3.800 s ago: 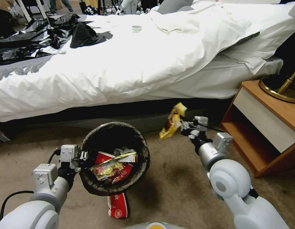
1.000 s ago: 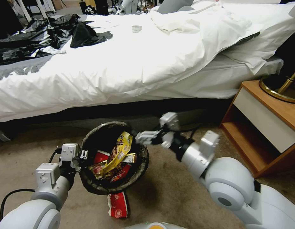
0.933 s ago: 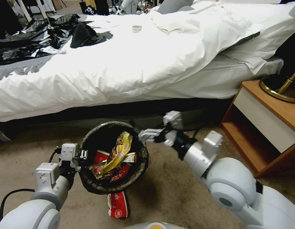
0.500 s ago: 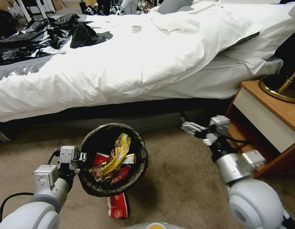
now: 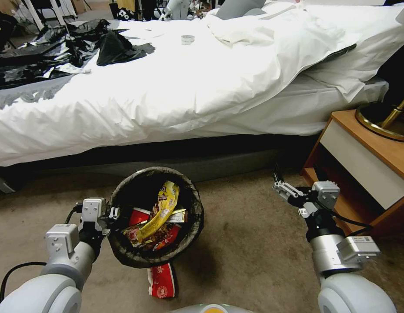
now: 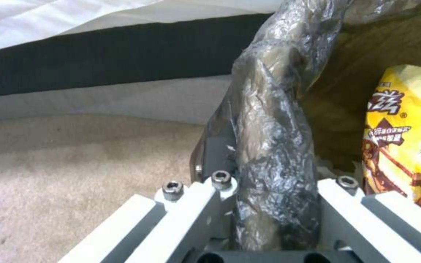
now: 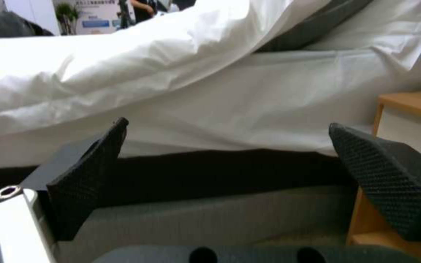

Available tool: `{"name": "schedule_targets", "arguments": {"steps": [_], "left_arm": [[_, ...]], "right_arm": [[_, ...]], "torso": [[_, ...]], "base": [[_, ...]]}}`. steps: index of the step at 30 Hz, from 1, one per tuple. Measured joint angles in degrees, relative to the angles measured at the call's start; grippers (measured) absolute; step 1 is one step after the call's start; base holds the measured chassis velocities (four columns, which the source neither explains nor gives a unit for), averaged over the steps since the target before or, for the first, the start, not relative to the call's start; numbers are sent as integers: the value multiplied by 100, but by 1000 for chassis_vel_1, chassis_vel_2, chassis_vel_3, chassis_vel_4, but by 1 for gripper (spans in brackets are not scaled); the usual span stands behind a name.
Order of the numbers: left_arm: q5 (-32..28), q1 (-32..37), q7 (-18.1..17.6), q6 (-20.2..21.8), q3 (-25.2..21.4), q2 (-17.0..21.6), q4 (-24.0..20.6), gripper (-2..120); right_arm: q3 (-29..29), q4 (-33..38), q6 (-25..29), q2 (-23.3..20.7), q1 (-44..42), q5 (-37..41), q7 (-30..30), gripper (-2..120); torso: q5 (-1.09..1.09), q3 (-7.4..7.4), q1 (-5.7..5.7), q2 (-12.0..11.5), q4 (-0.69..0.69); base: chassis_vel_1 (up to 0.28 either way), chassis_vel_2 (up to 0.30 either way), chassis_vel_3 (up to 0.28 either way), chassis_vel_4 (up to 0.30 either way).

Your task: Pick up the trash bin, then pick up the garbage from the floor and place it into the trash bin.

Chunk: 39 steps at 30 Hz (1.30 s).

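Dark crinkled plastic lines the trash bin (image 5: pixel 156 217), a small round bucket held off the beige carpet (image 5: pixel 236 261) in front of the bed (image 5: pixel 188 87). At its left edge, the left gripper (image 5: pixel 112 215) is clamped on the bagged rim. Inside lie a yellow snack wrapper (image 5: pixel 160 211) with Chinese characters, a red noodle bowl (image 5: pixel 138 215) and other wrappers. A red packet (image 5: pixel 161 280) lies on the floor below the bin. Further right, the right gripper (image 5: pixel 282 189) hangs spread wide and empty near the wooden nightstand (image 5: pixel 367 174).

arms: silver-grey, rounded joints | cables: black | gripper pads (image 7: pixel 86 175): black, textured
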Motion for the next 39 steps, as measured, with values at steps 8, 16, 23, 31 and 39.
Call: {"name": "schedule_targets", "arguments": {"steps": [8, 16, 23, 31, 39], "left_arm": [[-52, -56, 0, 7, 10, 10, 0, 1], [-56, -135, 18, 8, 31, -31, 0, 1], [-5, -192, 37, -17, 84, -49, 0, 1], [27, -171, 44, -26, 84, -73, 0, 1], [34, -163, 44, -27, 63, -117, 0, 1]], "right_arm": [[9, -188, -72, 118, 54, -151, -31, 100], [36, -200, -154, 158, 39, -168, -20, 100], [55, -201, -165, 178, -36, -198, -1, 100], [9, -264, -188, 218, -24, -195, 7, 100], [-22, -280, -211, 256, 5, -184, 47, 100]], "torso": [[0, 0, 0, 0, 0], [0, 0, 0, 0, 0], [0, 0, -1, 0, 0], [0, 0, 0, 0, 0], [0, 0, 0, 0, 0]], "base": [[25, 33, 30, 27], [51, 52, 51, 60], [59, 50, 55, 50], [50, 48, 57, 52], [52, 49, 44, 52]]}}
